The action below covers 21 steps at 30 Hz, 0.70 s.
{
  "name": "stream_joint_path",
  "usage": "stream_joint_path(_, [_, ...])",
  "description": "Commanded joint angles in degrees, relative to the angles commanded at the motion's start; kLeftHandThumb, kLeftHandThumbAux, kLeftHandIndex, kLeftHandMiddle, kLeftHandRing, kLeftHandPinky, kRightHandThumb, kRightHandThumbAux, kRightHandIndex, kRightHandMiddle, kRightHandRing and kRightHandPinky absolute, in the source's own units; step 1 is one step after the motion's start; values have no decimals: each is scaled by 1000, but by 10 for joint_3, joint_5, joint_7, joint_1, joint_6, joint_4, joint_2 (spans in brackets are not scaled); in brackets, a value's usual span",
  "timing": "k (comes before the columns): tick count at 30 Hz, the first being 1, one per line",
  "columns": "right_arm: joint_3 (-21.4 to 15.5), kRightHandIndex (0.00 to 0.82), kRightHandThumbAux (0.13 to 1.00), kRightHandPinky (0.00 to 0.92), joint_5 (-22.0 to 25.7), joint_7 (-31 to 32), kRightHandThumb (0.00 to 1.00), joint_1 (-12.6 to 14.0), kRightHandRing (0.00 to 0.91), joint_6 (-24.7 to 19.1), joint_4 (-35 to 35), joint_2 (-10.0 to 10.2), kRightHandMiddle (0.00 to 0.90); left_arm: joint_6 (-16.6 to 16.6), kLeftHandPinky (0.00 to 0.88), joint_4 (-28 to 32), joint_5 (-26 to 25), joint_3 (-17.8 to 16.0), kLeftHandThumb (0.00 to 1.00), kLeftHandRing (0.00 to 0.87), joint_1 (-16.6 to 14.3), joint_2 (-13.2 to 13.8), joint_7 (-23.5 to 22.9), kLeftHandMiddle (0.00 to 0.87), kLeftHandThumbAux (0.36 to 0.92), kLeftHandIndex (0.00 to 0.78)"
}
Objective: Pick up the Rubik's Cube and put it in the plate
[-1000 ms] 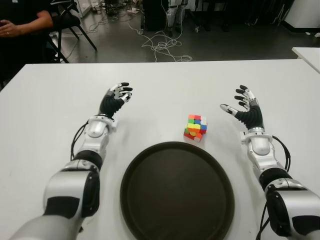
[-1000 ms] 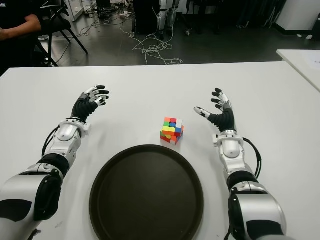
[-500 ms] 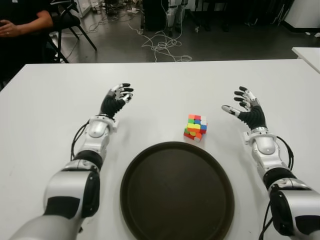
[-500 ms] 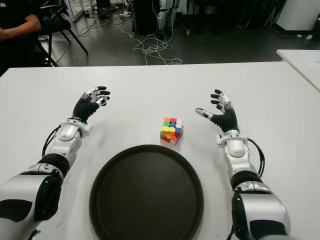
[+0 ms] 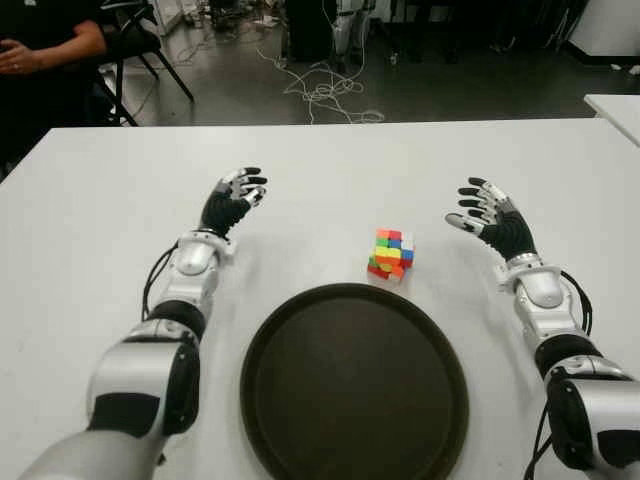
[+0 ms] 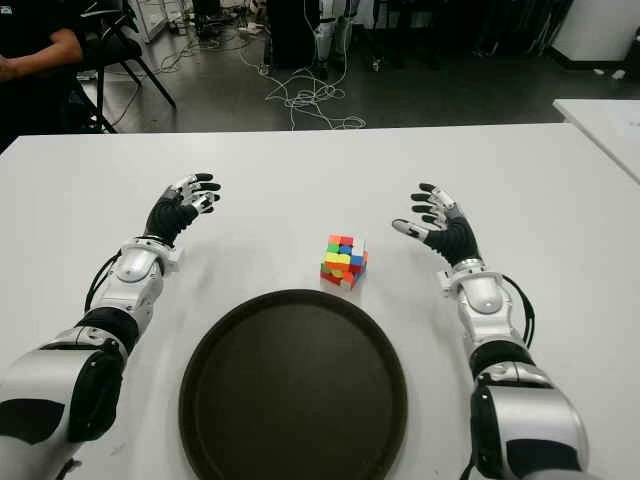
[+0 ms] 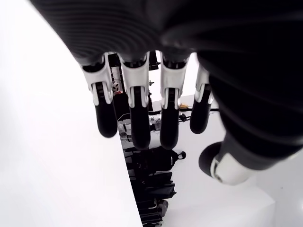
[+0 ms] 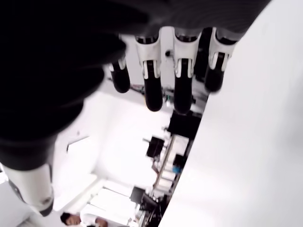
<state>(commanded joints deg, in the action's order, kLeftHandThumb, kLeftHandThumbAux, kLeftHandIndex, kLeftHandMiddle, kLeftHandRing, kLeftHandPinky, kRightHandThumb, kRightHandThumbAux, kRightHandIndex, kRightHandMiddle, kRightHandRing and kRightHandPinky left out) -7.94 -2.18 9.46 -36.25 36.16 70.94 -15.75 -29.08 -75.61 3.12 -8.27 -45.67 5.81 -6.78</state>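
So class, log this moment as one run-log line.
cube: on table, beside plate | right robot hand: open, right of cube | left robot hand: open, idle

Bright even overhead light, soft faint shadows, blurred wrist close-ups.

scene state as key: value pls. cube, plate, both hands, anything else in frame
cube: Rubik's Cube on the white table, just beyond the plate's far rim, not in it
plate: dark round plate, nothing on it
left hand: left hand open, holds nothing, over the table left of the cube
right hand: right hand open, holds nothing, right of the cube, apart from it
background: seated person at far left; cables on the floor
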Motion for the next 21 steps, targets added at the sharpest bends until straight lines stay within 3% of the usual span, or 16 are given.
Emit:
stream_joint_path(7, [-9,192,640,181,9,21,0,-3,246,-10,11,0,266,0,223,0,10,9,30,245,0,1,12,283,666,235])
stream_joint_path(21, [-12,207,584,287,4,11,0,-3,293,-2,20,1,288,-8,240,0,8,9,46,256,2,0,9,292,680,235])
